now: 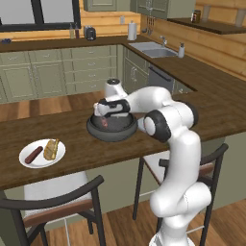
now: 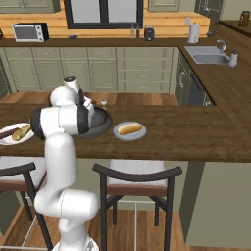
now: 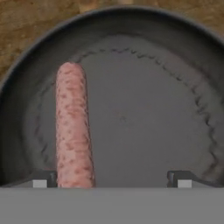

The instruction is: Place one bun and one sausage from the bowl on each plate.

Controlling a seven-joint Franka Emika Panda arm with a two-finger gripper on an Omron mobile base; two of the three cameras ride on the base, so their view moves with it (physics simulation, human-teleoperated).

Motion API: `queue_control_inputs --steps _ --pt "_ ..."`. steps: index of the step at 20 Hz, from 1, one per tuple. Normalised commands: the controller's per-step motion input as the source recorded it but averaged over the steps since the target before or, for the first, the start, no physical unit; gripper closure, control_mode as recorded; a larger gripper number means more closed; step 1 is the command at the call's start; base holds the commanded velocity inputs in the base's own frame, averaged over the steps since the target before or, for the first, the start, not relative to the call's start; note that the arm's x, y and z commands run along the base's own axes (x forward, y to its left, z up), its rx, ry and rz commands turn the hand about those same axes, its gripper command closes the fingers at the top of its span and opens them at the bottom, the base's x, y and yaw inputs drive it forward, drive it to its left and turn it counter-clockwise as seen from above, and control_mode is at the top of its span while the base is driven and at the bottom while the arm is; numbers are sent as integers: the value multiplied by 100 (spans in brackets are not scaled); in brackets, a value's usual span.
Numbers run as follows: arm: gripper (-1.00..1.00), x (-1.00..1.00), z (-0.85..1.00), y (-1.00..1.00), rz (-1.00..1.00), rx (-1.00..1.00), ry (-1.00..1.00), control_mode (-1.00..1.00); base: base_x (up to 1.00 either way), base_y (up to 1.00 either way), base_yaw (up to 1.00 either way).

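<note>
Hand view — sausage [image 3: 72,127] in bowl [image 3: 26,65], beside one fingertip of wide-open, empty claw [image 3: 113,178].

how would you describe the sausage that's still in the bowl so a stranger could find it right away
Start at the long wooden counter with chairs tucked under it, then find the wide dark grey bowl between two white plates. The sausage lies alone on the bowl's floor, under the open tool. It is pink and speckled, while the sausage on the left plate is darker and lies beside a bun.
</note>
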Motion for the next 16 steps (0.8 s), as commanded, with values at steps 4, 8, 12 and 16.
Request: queue_control_inputs --steps 4,8,12,16 --pt "-100 8 -55 9 0 0 0 -100 0 0 0" --pt "-100 25 -29 21 0 0 0 -100 0 0 0" --pt "-100 30 -18 24 0 0 0 -100 0 0 0" --pt "-100 2 -30 0 0 0 0 -100 0 0 0"
